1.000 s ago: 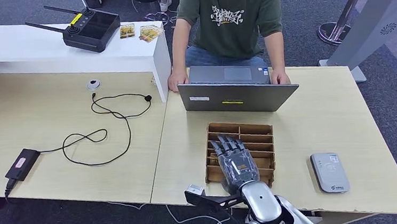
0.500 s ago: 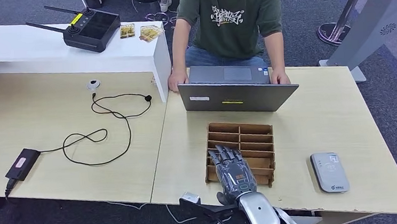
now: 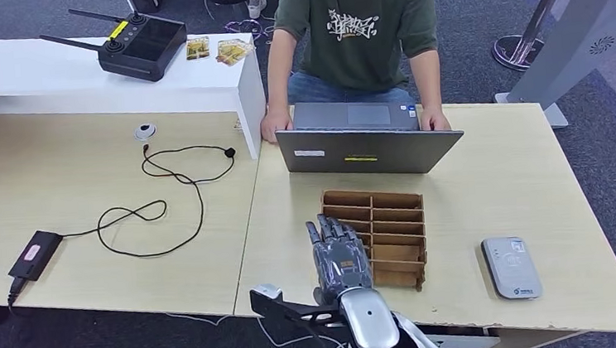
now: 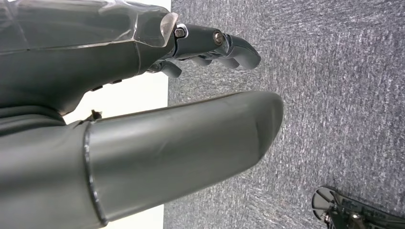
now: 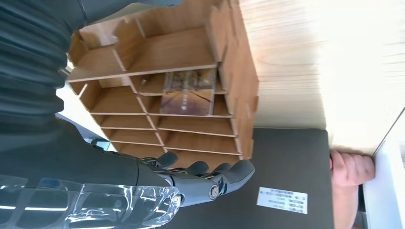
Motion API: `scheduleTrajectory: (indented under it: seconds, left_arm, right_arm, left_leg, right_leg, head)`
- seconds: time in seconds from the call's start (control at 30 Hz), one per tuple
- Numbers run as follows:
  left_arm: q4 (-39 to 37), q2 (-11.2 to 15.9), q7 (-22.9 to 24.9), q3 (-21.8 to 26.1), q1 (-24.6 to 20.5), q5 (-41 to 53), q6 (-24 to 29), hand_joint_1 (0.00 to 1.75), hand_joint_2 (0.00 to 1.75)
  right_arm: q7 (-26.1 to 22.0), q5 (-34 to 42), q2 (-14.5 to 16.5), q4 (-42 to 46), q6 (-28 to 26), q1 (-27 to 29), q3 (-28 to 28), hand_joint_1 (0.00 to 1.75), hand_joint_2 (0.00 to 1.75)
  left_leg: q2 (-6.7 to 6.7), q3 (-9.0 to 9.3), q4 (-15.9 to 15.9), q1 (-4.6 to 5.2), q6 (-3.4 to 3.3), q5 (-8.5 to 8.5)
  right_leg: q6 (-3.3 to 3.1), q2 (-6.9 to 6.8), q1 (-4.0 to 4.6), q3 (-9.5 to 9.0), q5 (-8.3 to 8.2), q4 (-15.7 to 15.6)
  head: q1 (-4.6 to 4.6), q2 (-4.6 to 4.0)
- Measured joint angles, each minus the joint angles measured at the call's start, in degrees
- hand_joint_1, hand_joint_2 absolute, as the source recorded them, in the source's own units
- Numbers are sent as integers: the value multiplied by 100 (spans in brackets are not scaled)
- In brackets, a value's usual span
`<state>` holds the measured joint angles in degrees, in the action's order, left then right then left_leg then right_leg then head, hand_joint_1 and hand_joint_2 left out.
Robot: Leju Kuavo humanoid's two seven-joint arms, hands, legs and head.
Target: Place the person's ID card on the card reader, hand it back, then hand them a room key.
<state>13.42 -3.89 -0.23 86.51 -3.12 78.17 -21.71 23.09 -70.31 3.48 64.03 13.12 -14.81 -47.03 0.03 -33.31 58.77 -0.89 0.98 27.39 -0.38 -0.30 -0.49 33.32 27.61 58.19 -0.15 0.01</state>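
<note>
Our right hand [image 3: 341,257] hovered spread and empty beside the wooden rack [image 3: 387,234] with a room key [image 5: 187,91] in one slot, so we might bump it.

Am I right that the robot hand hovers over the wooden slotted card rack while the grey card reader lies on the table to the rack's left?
Not quite: the grey card reader lies to the right of the wooden slotted card rack, as the head view shows. The right robot hand does hover over the rack's left part.
</note>
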Motion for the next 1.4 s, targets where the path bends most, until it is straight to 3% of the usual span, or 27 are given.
scheduleTrajectory:
  seconds: [0.3, 0.73, 1.4]
  left_arm:
    - [0, 7, 22, 0, -8, 71, 8, 0, 0]
    - [0, 14, 72, 0, -23, 125, 10, 0, 0]
    - [0, 55, 38, -2, -18, 80, 11, 0, 0]
  right_arm:
    - [34, -84, 317, -704, -63, -318, 172, 0, 175]
    - [119, -293, 382, -1341, -191, -571, 535, 0, 175]
    - [34, -600, 8, -47, 49, 132, 824, 0, 175]
  left_leg:
    - [-1, 0, 0, 1, 2, -2]
    - [-1, 2, 0, 0, 2, -2]
    - [0, 1, 0, 0, 2, 0]
  right_leg:
    - [0, 0, 0, 0, -1, 0]
    - [0, -1, 0, 0, -1, 0]
    - [0, 1, 0, 2, 0, -1]
  head:
    - [0, 0]
    - [0, -1]
    - [0, -1]
